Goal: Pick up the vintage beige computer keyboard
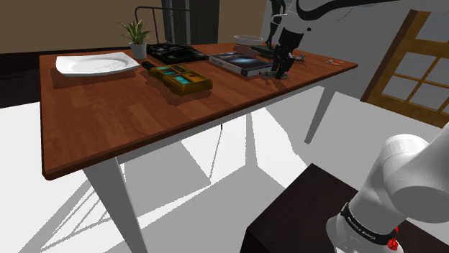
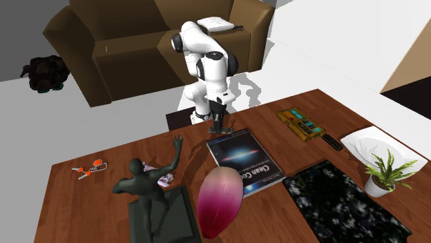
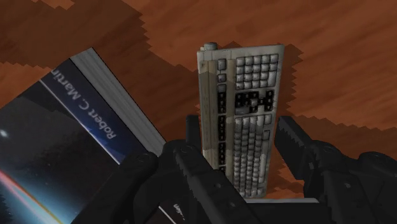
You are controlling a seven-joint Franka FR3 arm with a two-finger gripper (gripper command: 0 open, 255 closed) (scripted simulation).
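Note:
The beige keyboard [image 3: 245, 108], small with grey and dark keys, lies flat on the brown wooden table [image 1: 144, 122] beside a book. My black gripper [image 3: 236, 130] is low over it and open. One finger stands along each long edge of the keyboard, close to it but not clasping it. The end of the keyboard nearest the hand is hidden behind the fingers [image 3: 299, 146]. From the shoulder view my gripper [image 1: 280, 70] reaches down to the table at the far right, next to the book. In the second exterior view the gripper [image 2: 218, 128] hangs at the table's far edge.
A blue-covered book [image 3: 57, 146] lies close beside one finger. On the table there are also a white plate [image 1: 97, 64], a potted plant [image 1: 137, 36], a yellow device [image 1: 181, 77], a black tray [image 1: 173, 51], a dark figurine [image 2: 141, 186] and a pink vase [image 2: 219, 200].

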